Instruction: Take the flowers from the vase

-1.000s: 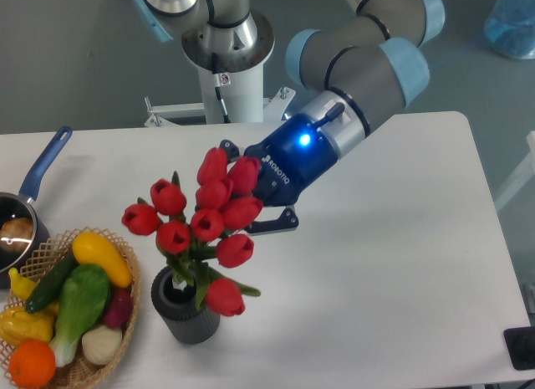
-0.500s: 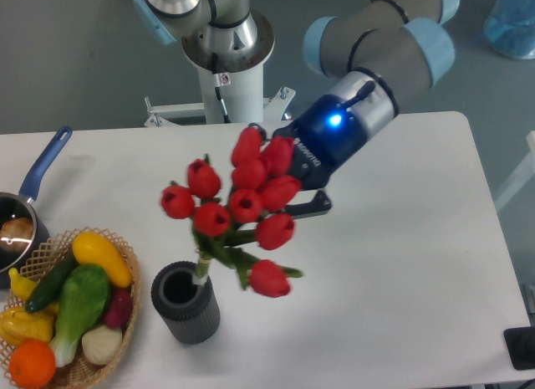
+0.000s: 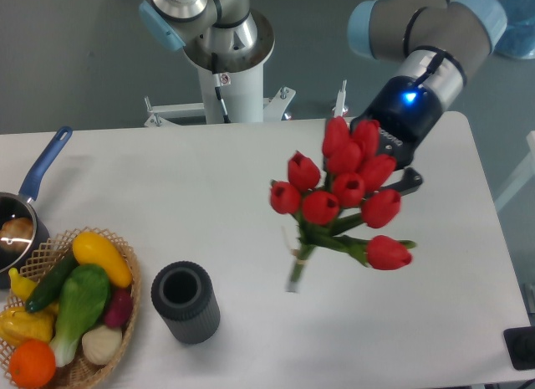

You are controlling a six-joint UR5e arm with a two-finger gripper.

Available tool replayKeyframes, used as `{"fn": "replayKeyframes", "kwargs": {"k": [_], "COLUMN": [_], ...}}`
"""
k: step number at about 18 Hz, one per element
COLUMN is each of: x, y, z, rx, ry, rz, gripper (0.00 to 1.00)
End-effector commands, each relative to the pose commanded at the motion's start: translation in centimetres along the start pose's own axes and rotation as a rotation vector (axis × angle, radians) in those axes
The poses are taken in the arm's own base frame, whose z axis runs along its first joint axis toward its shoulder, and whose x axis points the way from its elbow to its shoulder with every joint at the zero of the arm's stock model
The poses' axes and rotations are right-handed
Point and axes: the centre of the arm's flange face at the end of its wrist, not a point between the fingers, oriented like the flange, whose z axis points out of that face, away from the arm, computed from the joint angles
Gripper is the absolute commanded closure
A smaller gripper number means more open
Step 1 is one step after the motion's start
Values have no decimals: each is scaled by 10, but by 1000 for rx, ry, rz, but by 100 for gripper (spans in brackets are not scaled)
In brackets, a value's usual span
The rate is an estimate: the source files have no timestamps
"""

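Red tulip buds are filling the middle right of the fixed camera's view: the flowers (image 3: 344, 197), a tied bunch with green stems and leaves, are hanging in the air above the white table (image 3: 451, 322), clear of the vase (image 3: 185, 303). The stems are pointing down and to the left, ending well apart from the vase and to its right. The gripper (image 3: 393, 167) is reaching in from the upper right on a grey and pale blue arm (image 3: 418, 29), with a blue light glowing on its wrist. Its fingers are mostly hidden behind the buds, closed on the bunch and carrying it. The vase, dark grey and ribbed, is standing upright near the front left with its mouth showing open. A wicker basket (image 3: 125, 263) of vegetables and fruit is sitting just beside it on the left. A saucepan (image 3: 38, 176) with a blue handle is lying at the left edge.
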Motion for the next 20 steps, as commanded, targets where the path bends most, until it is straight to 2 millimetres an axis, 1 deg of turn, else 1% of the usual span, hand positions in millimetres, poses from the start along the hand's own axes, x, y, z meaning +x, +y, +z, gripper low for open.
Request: {"fn": "replayKeyframes", "kwargs": {"k": [2,5,7,8,9,11,12,13,15,20], "x": [9,8,5,4,9,30,38,41,48,50], "y": [16,30,38,43,46,42,41,46,46,42], "z": [0,-1,0,-3,2,29,35,34,37,38], "rx": [-148,-293,-351,-424,-531,-757,-853,-930,-995,-998], "ry": [-29,-47,-52,-60,-49,55,107,140,166,149], "rz": [56,125,138,153,161,220,247,245,245,207], "gripper": [100,100,97,96,96,96,96,95,95,95]}}
